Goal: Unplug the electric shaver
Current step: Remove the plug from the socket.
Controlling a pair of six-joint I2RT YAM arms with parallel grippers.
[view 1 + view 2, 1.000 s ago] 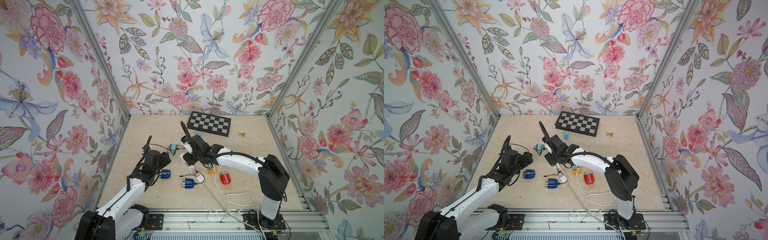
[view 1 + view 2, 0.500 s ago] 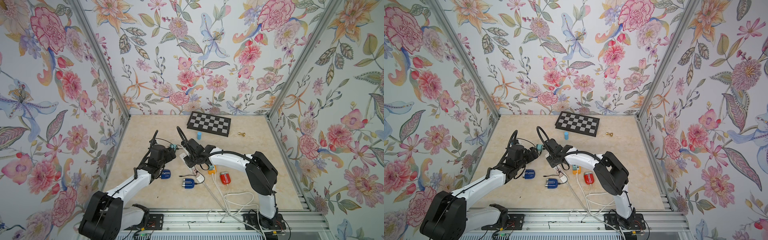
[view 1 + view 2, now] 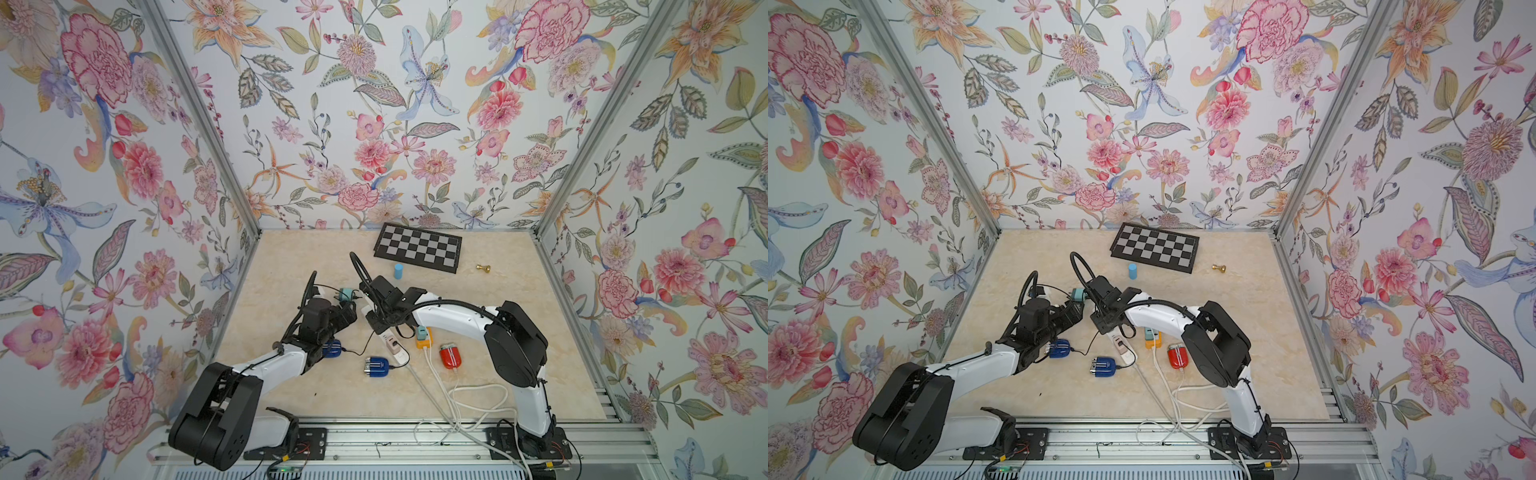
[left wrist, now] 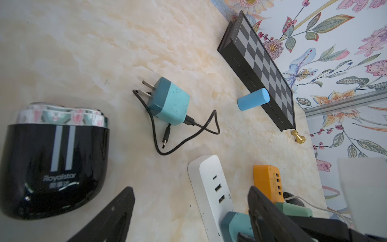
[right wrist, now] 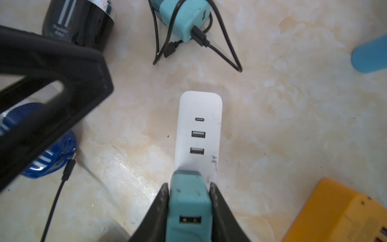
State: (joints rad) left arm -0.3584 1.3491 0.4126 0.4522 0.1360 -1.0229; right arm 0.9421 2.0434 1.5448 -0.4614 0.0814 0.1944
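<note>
My right gripper [image 5: 189,186] is shut on a teal plug adapter [image 5: 189,201] that sits in the white power strip [image 5: 199,125]; a finger presses each of its sides. In both top views this gripper [image 3: 374,324] [image 3: 1102,322] is over the strip's far end. My left gripper [image 4: 190,188] is open, just left of the strip, with nothing between its fingers. A black electric shaver [image 4: 52,163] lies beside it with no cable attached. A blue shaver [image 3: 376,368] lies by the strip, and a black cable runs from a second blue shaver [image 3: 332,348].
A loose teal adapter [image 4: 169,100] with a coiled black cable lies past the strip. An orange USB hub [image 3: 424,338] and a red shaver [image 3: 451,356] sit to the right. A chessboard [image 3: 417,253], a blue cylinder [image 3: 398,272] and a brass piece [image 3: 483,269] are at the back.
My right gripper's jaws have narrowed onto the teal adapter in the strip. My left arm has swung right and forward, bringing its open gripper next to the strip.
</note>
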